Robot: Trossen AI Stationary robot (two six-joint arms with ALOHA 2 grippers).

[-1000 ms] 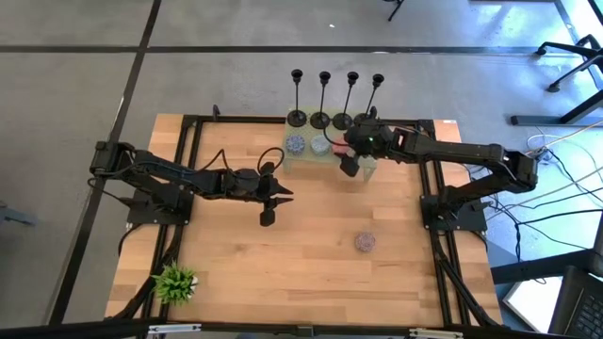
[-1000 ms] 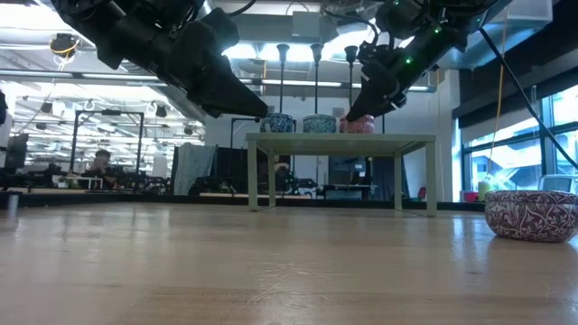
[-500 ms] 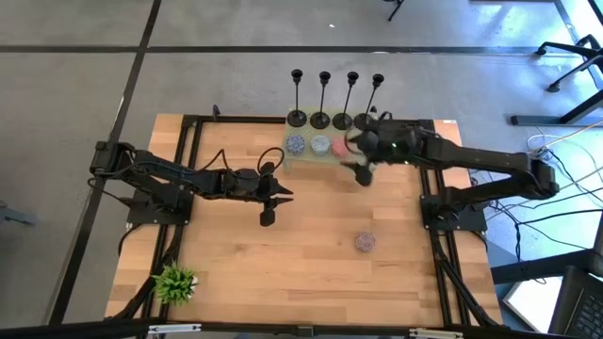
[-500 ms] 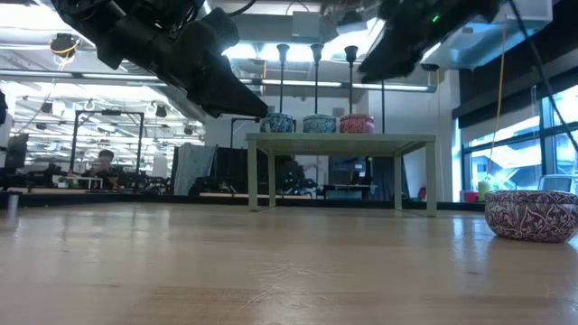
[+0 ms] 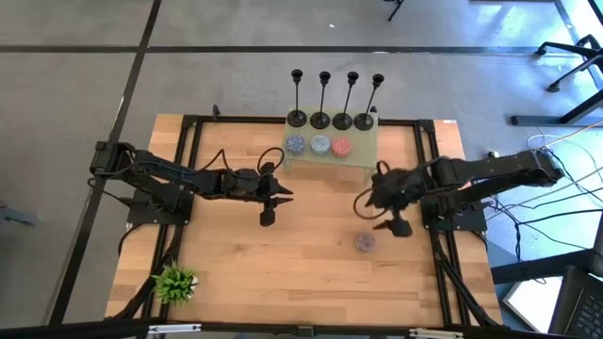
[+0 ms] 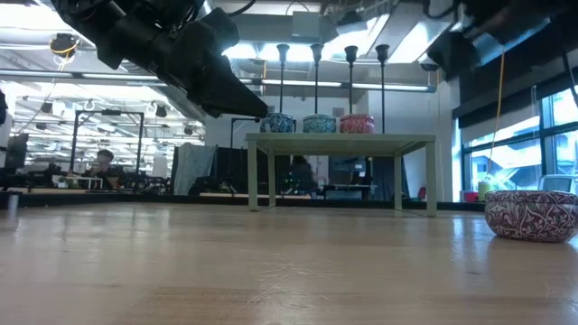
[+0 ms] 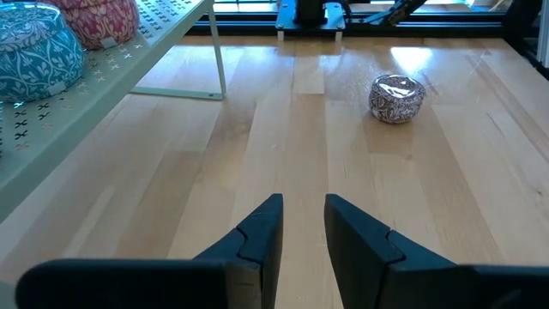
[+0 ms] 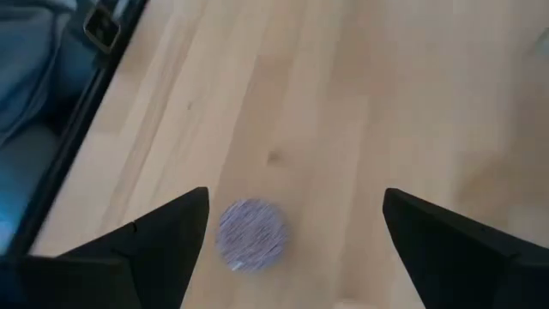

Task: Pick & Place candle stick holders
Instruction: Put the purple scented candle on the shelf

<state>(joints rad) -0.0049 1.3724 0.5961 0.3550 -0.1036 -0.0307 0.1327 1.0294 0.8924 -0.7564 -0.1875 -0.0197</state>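
Observation:
Four black candle stick holders [image 5: 332, 120] stand in a row by their round bases along the far edge of a small pale-green stand [image 5: 363, 160]. Their stems also show in the low view [image 6: 316, 77]. My left gripper [image 5: 275, 196] hovers left of the stand, open by a narrow gap [image 7: 303, 215] and empty. My right gripper [image 5: 382, 218] hovers above the table near the stand's front right, open wide [image 8: 292, 223] and empty. A patterned bowl [image 8: 251, 233] lies on the table below it.
Three small bowls, blue [image 5: 296, 144], teal [image 5: 319, 145] and pink [image 5: 341, 147], sit on the stand in front of the holders. The loose patterned bowl [image 5: 365, 243] lies right of the table's middle. A small green plant [image 5: 174, 282] stands at the near left corner.
My right gripper has drawn away from the pink bowl on the stand, risen, and swung toward the table's near edge until it is over the loose patterned bowl. The pink bowl stays on the stand. The holders have not moved.

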